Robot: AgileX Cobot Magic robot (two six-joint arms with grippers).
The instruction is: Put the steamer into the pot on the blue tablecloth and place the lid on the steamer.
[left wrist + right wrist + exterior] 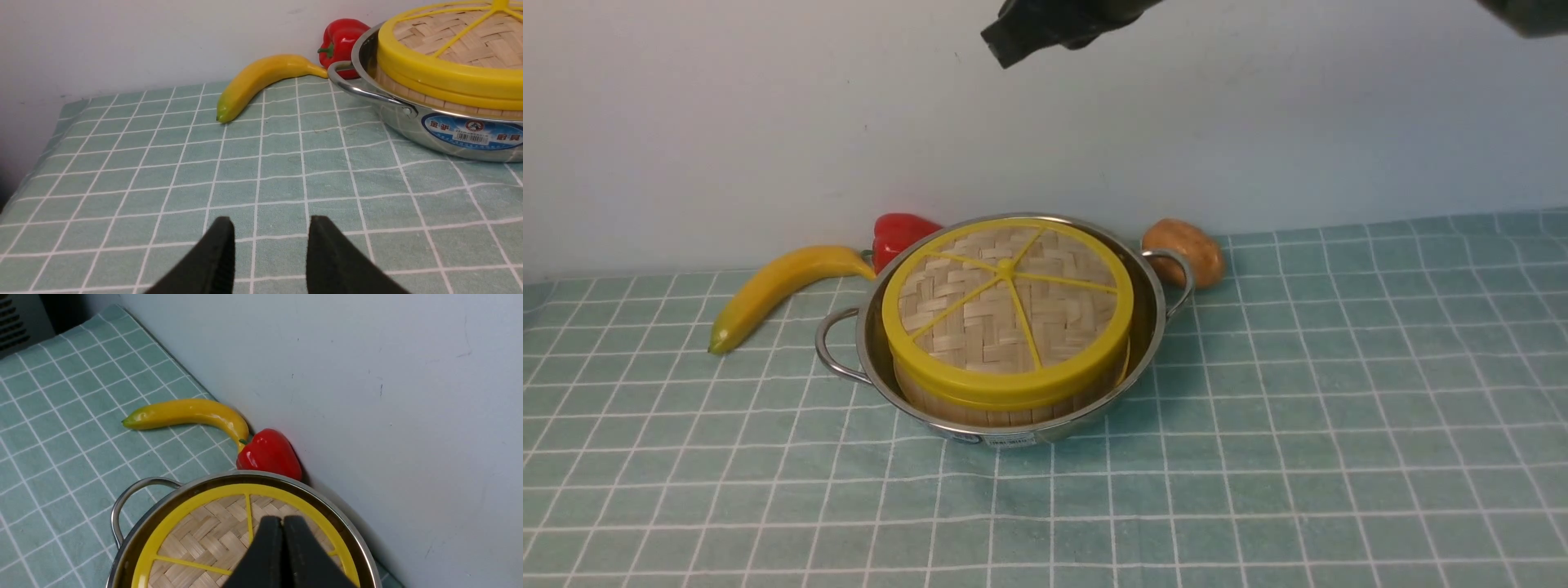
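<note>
The shiny pot (1156,327) stands on the blue tablecloth (1339,408). Inside it sits the steamer (980,410), of which only a strip of pale wooden wall shows. The woven lid (1005,302) with its yellow rim lies flat on top of the steamer. My right gripper (1006,45) hangs high above the pot; in the right wrist view this gripper (282,519) is shut with nothing in it, over the lid (204,539). My left gripper (271,220) is open and empty, low over the cloth to the left of the pot (408,126).
A banana (776,286) and a red pepper (898,233) lie behind the pot on the left, against the wall. A potato (1188,249) rests behind the pot's right handle. The pale wall closes the back of the table.
</note>
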